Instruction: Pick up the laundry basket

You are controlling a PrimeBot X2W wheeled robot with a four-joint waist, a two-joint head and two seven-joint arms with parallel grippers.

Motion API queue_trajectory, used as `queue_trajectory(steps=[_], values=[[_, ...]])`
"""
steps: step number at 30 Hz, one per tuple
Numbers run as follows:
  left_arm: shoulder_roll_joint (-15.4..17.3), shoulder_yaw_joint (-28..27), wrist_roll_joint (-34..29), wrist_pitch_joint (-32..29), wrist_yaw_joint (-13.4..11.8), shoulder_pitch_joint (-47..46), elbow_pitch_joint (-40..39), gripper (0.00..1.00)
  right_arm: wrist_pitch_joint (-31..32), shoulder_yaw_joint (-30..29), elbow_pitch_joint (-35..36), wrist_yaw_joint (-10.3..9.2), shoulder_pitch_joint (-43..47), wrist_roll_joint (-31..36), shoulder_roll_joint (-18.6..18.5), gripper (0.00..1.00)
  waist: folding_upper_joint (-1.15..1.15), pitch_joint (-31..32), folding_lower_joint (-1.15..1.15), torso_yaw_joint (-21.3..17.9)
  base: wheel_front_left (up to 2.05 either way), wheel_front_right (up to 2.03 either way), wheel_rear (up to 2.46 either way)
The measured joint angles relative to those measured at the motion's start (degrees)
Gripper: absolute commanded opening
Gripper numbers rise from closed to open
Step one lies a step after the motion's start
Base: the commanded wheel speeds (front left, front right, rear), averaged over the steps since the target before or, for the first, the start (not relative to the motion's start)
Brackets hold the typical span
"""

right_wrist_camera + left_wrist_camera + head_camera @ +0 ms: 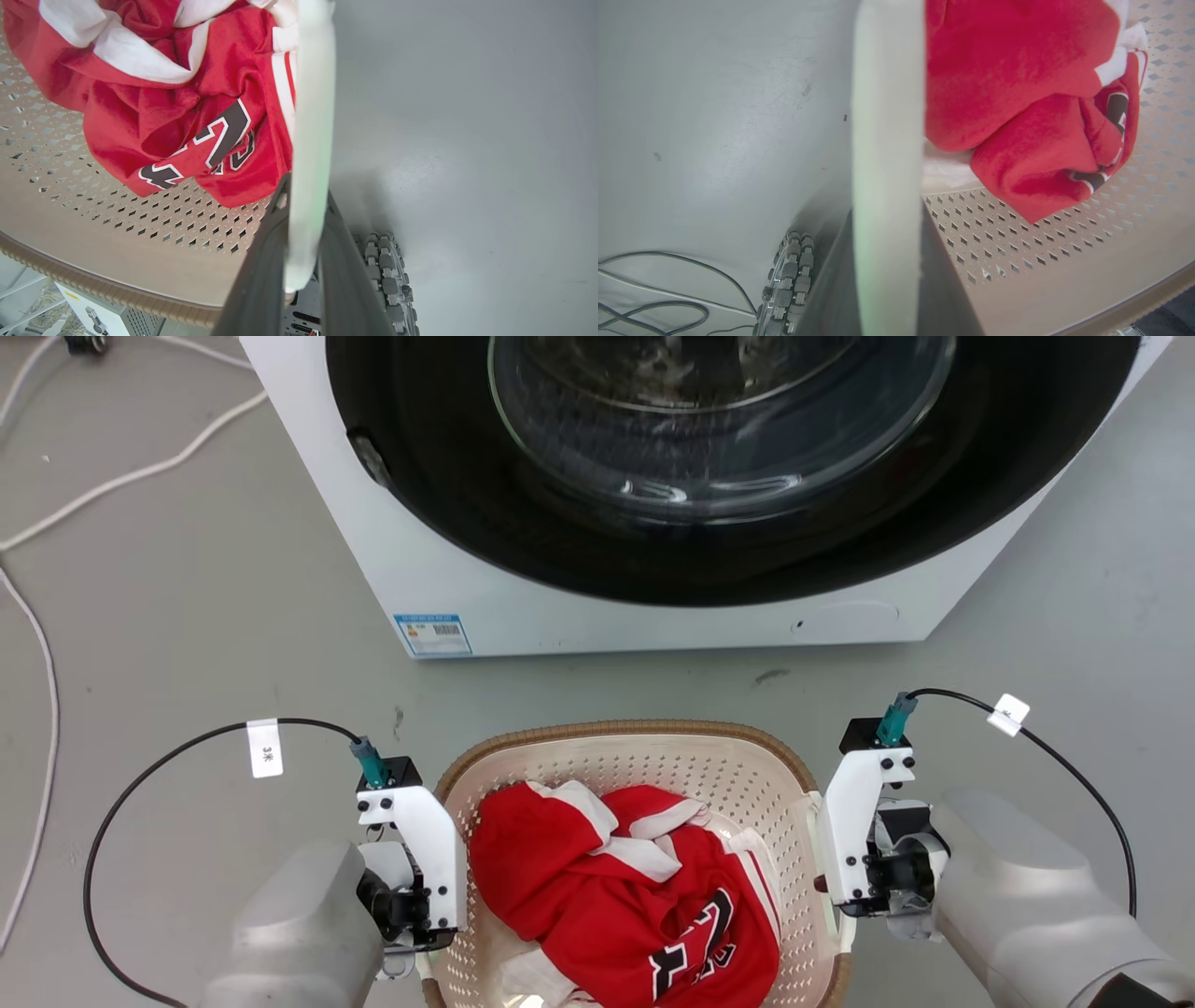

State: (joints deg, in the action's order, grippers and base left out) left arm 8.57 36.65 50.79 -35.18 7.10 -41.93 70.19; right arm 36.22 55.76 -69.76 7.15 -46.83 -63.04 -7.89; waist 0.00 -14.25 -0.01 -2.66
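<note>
The laundry basket [627,729], cream-white with perforated walls and a brown woven-look rim, sits low in the head view between my two arms. It holds a crumpled red-and-white jersey [635,887]. My left gripper [439,907] is at the basket's left side. In the left wrist view its dark fingers [945,289] are shut on the white side handle [887,140]. My right gripper [834,887] is at the right side. There its fingers [261,284] clamp the other white handle [314,140]. The jersey [187,116] lies on the perforated bottom [1041,252].
A white front-loading washing machine [448,588] with a dark round door stands just beyond the basket. White cables [140,471] run over the grey floor at the left. A studded wheel [383,270] of my base shows below the right handle, and another [789,280] below the left.
</note>
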Motion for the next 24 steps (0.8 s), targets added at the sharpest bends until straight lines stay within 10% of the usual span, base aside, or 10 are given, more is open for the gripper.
queue_trajectory(steps=[24], values=[[0.8,2.7,4.6,-7.8,0.0,1.3,0.1,0.0,11.0,0.9,-2.6,0.01,-0.2,-2.5,1.3,0.0,0.0,10.8,0.0,-1.8,0.0,0.0,0.0]])
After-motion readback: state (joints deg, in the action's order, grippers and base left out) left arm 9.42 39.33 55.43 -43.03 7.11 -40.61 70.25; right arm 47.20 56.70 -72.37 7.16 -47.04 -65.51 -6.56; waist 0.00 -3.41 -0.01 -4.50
